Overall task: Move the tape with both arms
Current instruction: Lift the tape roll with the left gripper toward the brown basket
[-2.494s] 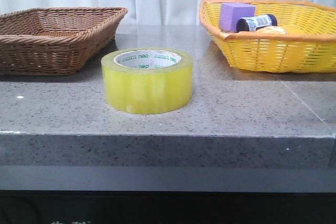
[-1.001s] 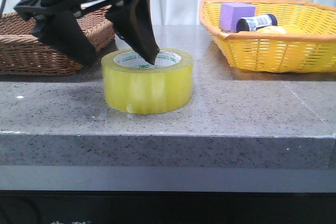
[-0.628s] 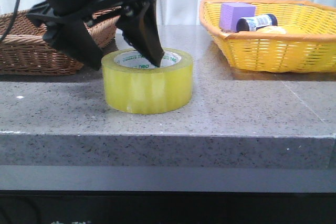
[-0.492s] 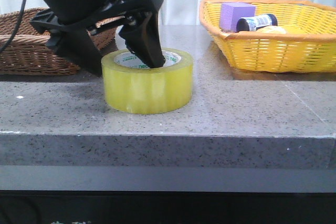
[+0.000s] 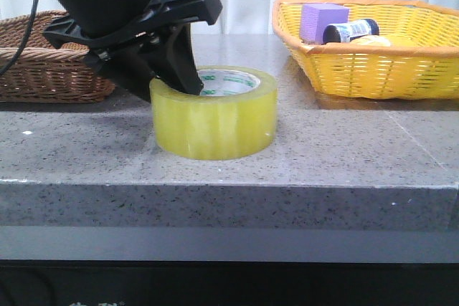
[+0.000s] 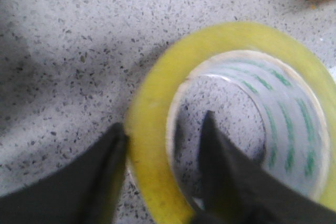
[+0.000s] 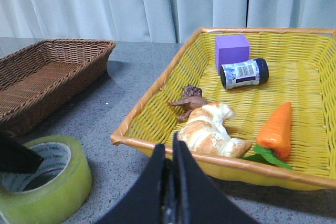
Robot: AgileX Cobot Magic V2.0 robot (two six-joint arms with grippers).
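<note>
The tape, a wide yellow-green roll with a white core and green lettering, lies flat on the grey stone table. My left gripper comes down over its left wall. In the left wrist view the gripper straddles the tape's wall. One finger touches the outside and the other finger stands inside the core with a gap to the wall. My right gripper is shut and empty, above the table to the right of the tape. It is out of the front view.
A brown wicker basket stands at the back left. A yellow basket at the back right holds a purple block, a dark bottle, a croissant, a carrot and a small toy animal. The table's front edge is near.
My left arm came in from the left and lowered over the tape, one finger entering the core. The jaws narrowed and the roll slid a little to the right.
</note>
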